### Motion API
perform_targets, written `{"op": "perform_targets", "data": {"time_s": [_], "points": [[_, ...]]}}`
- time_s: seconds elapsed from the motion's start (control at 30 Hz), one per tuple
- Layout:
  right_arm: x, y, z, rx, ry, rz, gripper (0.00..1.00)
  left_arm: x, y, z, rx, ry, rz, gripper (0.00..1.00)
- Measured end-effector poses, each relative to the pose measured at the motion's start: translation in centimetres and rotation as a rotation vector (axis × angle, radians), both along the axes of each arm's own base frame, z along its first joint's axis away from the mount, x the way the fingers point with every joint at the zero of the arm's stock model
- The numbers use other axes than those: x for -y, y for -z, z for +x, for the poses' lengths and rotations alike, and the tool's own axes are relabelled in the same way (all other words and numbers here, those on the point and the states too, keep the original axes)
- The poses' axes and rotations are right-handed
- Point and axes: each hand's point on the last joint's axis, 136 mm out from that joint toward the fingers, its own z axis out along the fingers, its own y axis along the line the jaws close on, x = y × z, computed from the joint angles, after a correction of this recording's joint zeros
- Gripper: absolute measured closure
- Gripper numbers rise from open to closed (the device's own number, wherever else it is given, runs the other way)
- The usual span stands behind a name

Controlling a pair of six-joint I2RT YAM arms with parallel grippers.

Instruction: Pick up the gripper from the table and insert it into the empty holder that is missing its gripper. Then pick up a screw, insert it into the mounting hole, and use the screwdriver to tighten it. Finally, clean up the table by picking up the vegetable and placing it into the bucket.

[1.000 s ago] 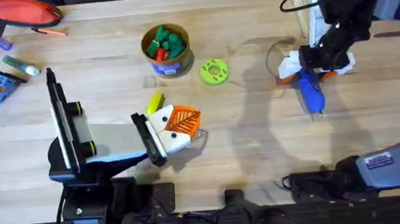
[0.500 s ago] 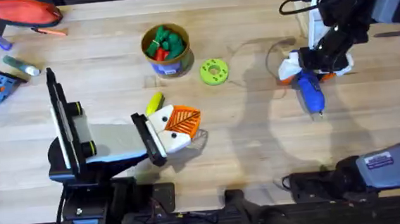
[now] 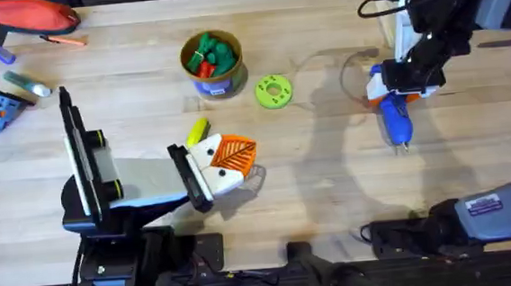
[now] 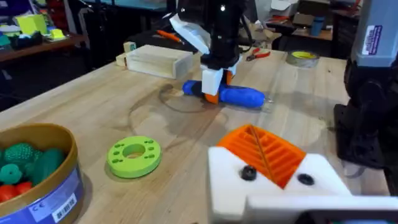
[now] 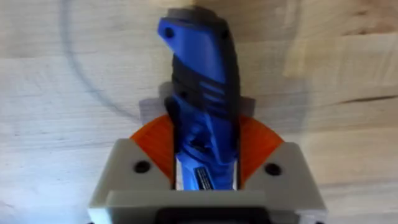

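screwdriver (image 3: 395, 120) is seen from overhead lying near the bench's far right edge, under the right gripper (image 3: 398, 91). in the right wrist view its stiff, smooth, chunky body (image 5: 202, 93) is pinched mid-length between orange pads (image 5: 256, 146); slipping is judged likely unless squeezed firmly.

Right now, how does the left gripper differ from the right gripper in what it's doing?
The left gripper rests near the table's middle beside the small yellow toy vegetable, holding nothing; the right gripper is at the far right, shut on the chunky bright-blue electric screwdriver. The left's pads lie together; the right's sit either side of the tool. Both have white fingers with orange ribbed pads.
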Motion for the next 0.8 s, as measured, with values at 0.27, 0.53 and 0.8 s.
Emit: {"op": "perform_targets", "data": {"time_s": [0.27, 0.53, 0.8], "points": [[0.14, 0.12, 0.18, 0.008, -0.011, -0.009, 0.978, 0.00, 0.00, 0.00, 0.000, 0.000, 0.000, 0.985], [0.14, 0.12, 0.19, 0.008, -0.011, -0.009, 0.978, 0.00, 0.00, 0.00, 0.000, 0.000, 0.000, 0.985], [0.14, 0.06, 0.21, 0.011, -0.007, -0.008, 0.618, 0.00, 0.00, 0.00, 0.000, 0.000, 0.000, 0.985]]}}
